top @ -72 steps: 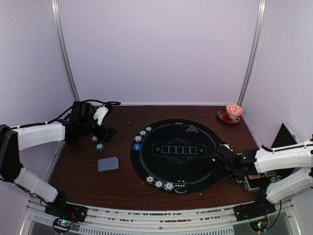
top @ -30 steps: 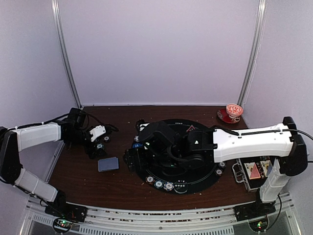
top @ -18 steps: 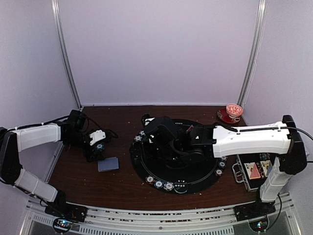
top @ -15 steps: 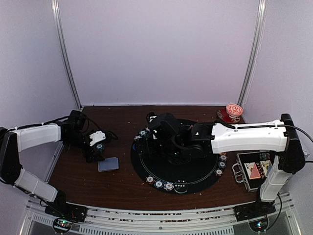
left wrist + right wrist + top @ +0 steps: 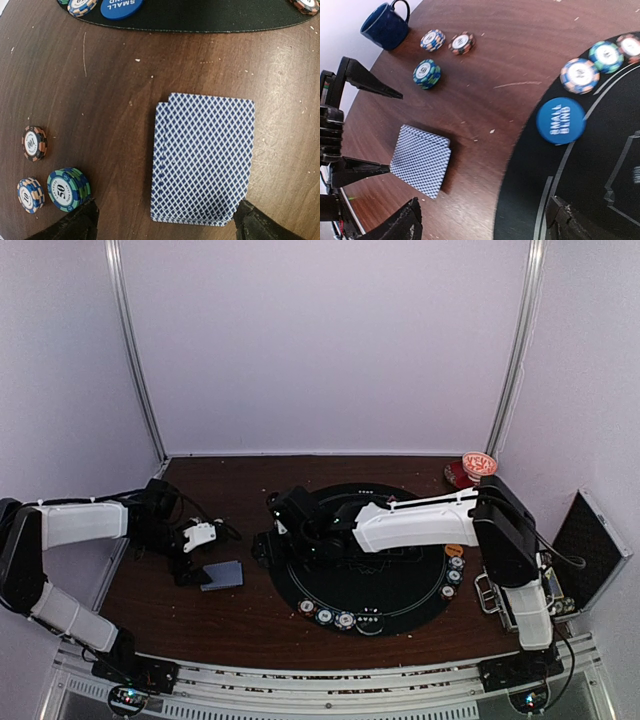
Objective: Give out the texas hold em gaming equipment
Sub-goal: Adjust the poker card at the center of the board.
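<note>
We judge the card deck (image 5: 202, 157) thin, slick and loose; our left tool (image 5: 165, 222), released, should pinch its long edges.

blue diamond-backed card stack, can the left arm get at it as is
Probably yes: the left gripper hangs open over the blue diamond-backed card stack, a finger on each side, nothing on top.

Face-down, blue-lattice cards (image 5: 202, 157) lie nearly squared on the counter (image 5: 115, 100), left of the round black mat (image 5: 400, 585). Farther left stand a teal chip stack (image 5: 67, 189) and two smaller chips (image 5: 34, 143). A blue "SMALL BLIND" disc (image 5: 561, 121) lies on the mat's left edge, with rim chips (image 5: 579, 75) beside it. An orange disc (image 5: 454, 550) lies at the mat's right edge.
</note>
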`<state>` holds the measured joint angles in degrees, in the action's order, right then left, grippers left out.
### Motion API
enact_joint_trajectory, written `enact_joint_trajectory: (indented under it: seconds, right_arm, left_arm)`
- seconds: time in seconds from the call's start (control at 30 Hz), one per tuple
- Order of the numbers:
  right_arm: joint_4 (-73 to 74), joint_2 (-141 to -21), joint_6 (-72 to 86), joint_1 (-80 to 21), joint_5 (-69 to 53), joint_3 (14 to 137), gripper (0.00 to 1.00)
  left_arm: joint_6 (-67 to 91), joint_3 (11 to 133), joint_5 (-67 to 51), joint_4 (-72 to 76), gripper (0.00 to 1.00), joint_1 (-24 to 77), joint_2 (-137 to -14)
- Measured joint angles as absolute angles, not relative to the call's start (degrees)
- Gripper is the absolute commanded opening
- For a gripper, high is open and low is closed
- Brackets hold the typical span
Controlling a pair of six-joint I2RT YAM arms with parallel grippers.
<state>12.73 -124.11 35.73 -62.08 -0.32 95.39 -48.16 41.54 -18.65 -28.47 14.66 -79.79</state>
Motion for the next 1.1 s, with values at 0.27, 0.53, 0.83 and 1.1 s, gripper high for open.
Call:
enact_joint_trajectory:
  seconds: [0.27,0.53,0.83,1.1]
  right_arm:
    - [7.2,-130.1,38.8,-62.4,-8.3,99.0,0.77]
    - [3.0,-134.0,41.8,-62.7,-12.1,101.3,0.74]
    - [1.9,-135.5,42.9,-63.1,-13.3,101.7,0.81]
    - [1.1,-132.4,43.1,-63.2,-13.2,95.8,0.84]
  left_arm:
    - [-48.1,41.1,-19.4,-27.9,0.98,14.7,-79.8]
    - [-47.9,40.0,-19.6,-27.1,0.98,14.7,-79.1]
    - [-48.2,40.1,-21.2,-28.8,0.98,14.7,-78.5]
    - [-48.7,42.8,-22.3,-31.6,0.98,14.9,-83.1]
